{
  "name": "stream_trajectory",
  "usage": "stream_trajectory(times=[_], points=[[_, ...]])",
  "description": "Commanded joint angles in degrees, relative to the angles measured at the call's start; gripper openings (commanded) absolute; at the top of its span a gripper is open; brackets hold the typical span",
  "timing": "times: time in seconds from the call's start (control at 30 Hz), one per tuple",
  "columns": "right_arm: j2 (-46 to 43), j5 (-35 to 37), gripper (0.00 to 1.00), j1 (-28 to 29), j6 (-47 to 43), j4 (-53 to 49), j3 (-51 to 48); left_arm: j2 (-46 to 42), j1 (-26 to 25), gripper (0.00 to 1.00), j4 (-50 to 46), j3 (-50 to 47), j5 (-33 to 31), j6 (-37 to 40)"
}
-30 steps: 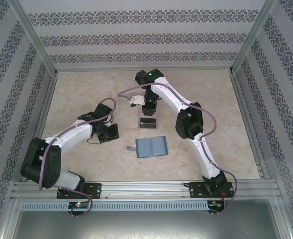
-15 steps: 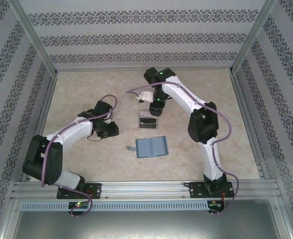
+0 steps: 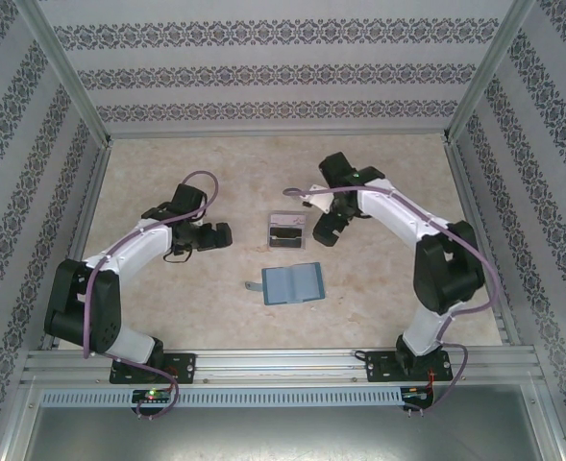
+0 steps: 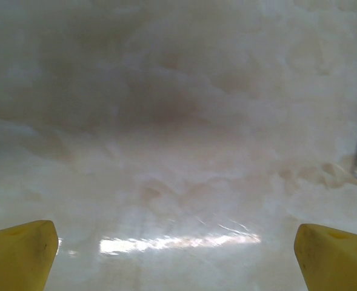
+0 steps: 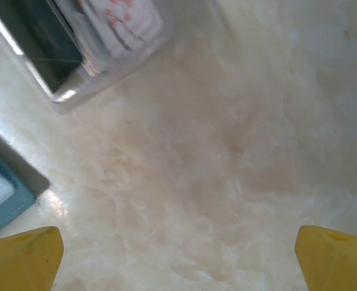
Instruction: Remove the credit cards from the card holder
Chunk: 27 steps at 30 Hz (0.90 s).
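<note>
The left gripper (image 3: 217, 236) hangs at 10 o'clock of the card holder (image 3: 293, 283), yellow fingertips (image 4: 20, 251) spread wide over bare table (image 3: 167, 307), grasping nothing. The card holder lies open flat, grey tab (image 3: 254, 286) at its 9 o'clock. At its 12 o'clock a clear box (image 3: 284, 230) holds the credit cards (image 5: 42, 45), 1 dark and 1 pale. The right gripper (image 3: 327, 230), at the box's 3 o'clock, is spread wide, empty

Left gripper (image 4: 178, 256), right gripper (image 5: 179, 257) open, apparently empty.

Glossy beige marbled worktop (image 3: 215, 312), enclosed by pale walls (image 3: 283, 58) with dark ornamental bands and aluminium frame posts (image 3: 66, 72).
</note>
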Motion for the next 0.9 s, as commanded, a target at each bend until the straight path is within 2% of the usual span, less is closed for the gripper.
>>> stream_trajectory(times=[0.0,0.3,0.4,0.5,0.6,0.67,0.8,0.87], points=[[-5.45,1.03,0.98,-2.19,6.06,11.62,-5.92,-1.97,2.31,1.00,3.25,-0.20,-6.25,4.24],[-14.90,2.77,0.98,-12.20,21.54,35.48,-23.96,-6.81,5.73,1.00,12.19,-5.72,-25.01,8.70],[-17.62,3.46,0.98,-14.64,24.16,45.51,-31.12,-8.33,8.21,1.00,17.86,-9.16,-28.38,10.46],[-19.44,3.91,0.98,-16.91,26.52,54.60,-37.62,-8.58,11.25,1.00,24.20,-12.09,-27.73,12.01],[-20.19,4.17,0.98,-19.09,28.22,63.79,-43.38,-7.67,13.67,1.00,32.65,-15.40,-21.85,13.34],[-19.70,3.87,0.98,-20.34,29.65,70.52,-46.76,-6.37,13.78,1.00,40.87,-18.41,-20.87,14.95],[-20.62,3.44,0.98,-20.89,29.85,76.83,-49.50,-2.83,13.88,1.00,60.65,-25.20,-19.65,18.47],[-20.27,2.17,0.98,-21.48,30.49,79.01,-49.99,-2.10,13.96,1.00,64.51,-25.86,-17.75,19.69]])
